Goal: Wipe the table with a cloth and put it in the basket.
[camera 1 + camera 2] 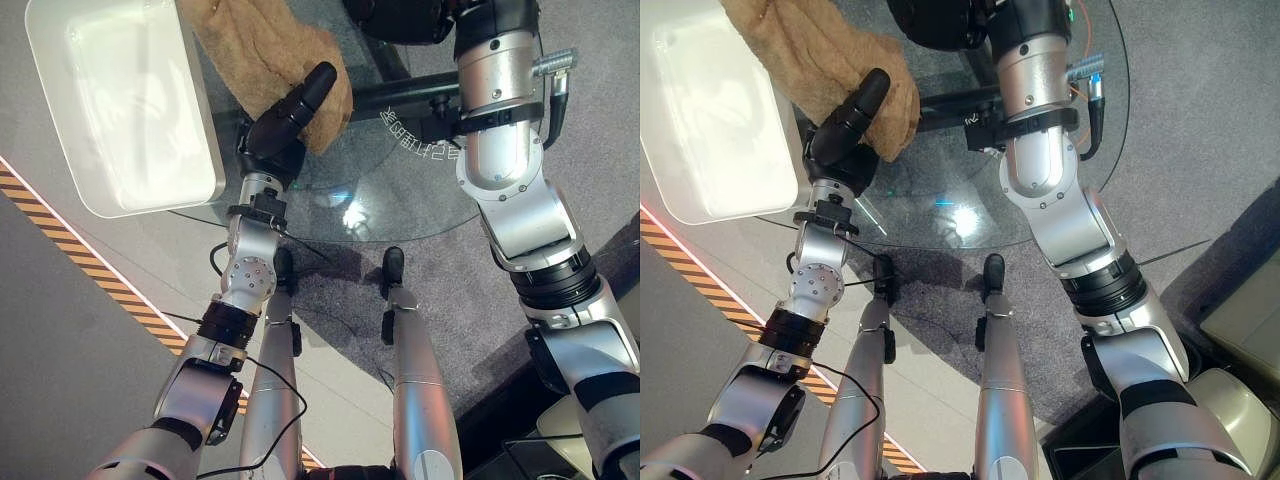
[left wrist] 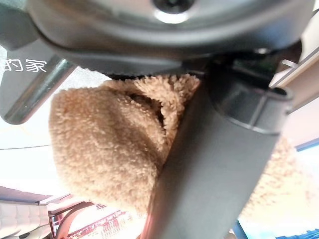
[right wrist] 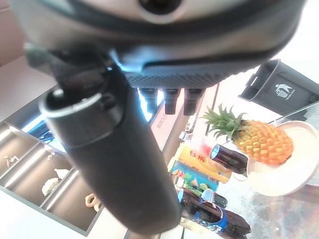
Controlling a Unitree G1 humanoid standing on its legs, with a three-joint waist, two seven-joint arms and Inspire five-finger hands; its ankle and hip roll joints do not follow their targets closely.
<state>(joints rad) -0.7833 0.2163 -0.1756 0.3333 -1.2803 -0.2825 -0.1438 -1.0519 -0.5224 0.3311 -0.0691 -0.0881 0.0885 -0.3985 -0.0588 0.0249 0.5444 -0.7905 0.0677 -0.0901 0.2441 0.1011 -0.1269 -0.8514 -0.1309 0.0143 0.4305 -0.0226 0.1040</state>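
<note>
A tan fleecy cloth (image 1: 262, 52) hangs bunched above the left rim of the round glass table (image 1: 400, 195). My left hand (image 1: 276, 135) is shut on its near end, the thumb (image 2: 214, 164) pressed over the pile and the fingers hidden beneath it. The white rectangular basket (image 1: 120, 110) stands just left of the cloth, at the table's edge. My right hand (image 1: 400, 18) hovers over the far part of the table, closed and holding nothing, its thumb (image 3: 114, 164) standing out.
Past my right hand stand a pineapple (image 3: 259, 139) on a pale plate (image 3: 294, 174), several bottles (image 3: 214, 219) and a dark bin (image 3: 284, 87). An orange-and-black striped line (image 1: 90, 270) crosses the floor on the left.
</note>
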